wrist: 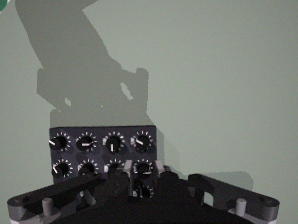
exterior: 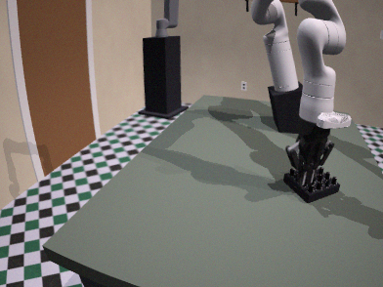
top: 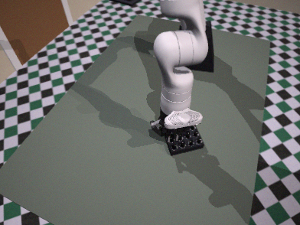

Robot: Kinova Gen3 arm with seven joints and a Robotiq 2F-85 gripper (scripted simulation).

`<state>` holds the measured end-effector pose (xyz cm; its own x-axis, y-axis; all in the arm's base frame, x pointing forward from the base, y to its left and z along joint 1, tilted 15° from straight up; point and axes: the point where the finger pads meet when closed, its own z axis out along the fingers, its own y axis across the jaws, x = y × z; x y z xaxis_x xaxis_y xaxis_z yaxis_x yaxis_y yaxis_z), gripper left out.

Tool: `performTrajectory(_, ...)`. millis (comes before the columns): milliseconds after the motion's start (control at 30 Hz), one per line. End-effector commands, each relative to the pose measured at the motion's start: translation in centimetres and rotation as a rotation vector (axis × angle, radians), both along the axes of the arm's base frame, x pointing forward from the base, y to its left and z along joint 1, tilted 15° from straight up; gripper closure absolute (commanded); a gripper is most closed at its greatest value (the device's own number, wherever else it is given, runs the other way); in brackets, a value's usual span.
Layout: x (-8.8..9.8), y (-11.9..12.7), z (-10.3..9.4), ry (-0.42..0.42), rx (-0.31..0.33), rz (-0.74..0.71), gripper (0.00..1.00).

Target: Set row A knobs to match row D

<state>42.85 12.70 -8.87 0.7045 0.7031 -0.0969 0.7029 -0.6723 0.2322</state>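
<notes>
One knob box point(exterior: 313, 189) stands on its feet on the table point(exterior: 171, 220), and we take it as our landmark for everything else. We note the gripper point(exterior: 309, 168) directly above the box, its fingers reaching down among the knobs on the side of the box nearest the arm point(top: 180, 50). In the wrist view one full row of knobs shows on the far side of the box from the camera. The rows closer in are partly or wholly masked by the gripper's own dark body.

Gripper state: fingers drawn in narrow. We judge they clasp a knob, though the fingertips themselves are hidden among the knobs.

Risks, as we read them:
- Which knob lies under the fingers cannot be read; no printed names are legible. A turn here could move a knob outside row A.
- Narrowed fingers set down between close-packed knobs could nudge a neighbour and shift its line to another mark.
- Turning toward the wide gap would run a knob into its end stop; forcing it could drag or tip the box.
- Sideways push while low could slide the box across the table.
</notes>
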Motion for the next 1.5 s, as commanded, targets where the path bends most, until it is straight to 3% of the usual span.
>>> performTrajectory(0, 0.05, 0.06, 0.06, -0.001, 0.001, 0.0, 0.81)
performTrajectory(800, 0.05, 0.06, 0.06, -0.001, 0.001, 0.0, 0.81)
performTrajectory(833, 0.05, 0.06, 0.06, -0.001, 0.001, 0.0, 0.92)
performTrajectory(1467, 0.05, 0.06, 0.06, -0.001, 0.001, 0.0, 0.92)
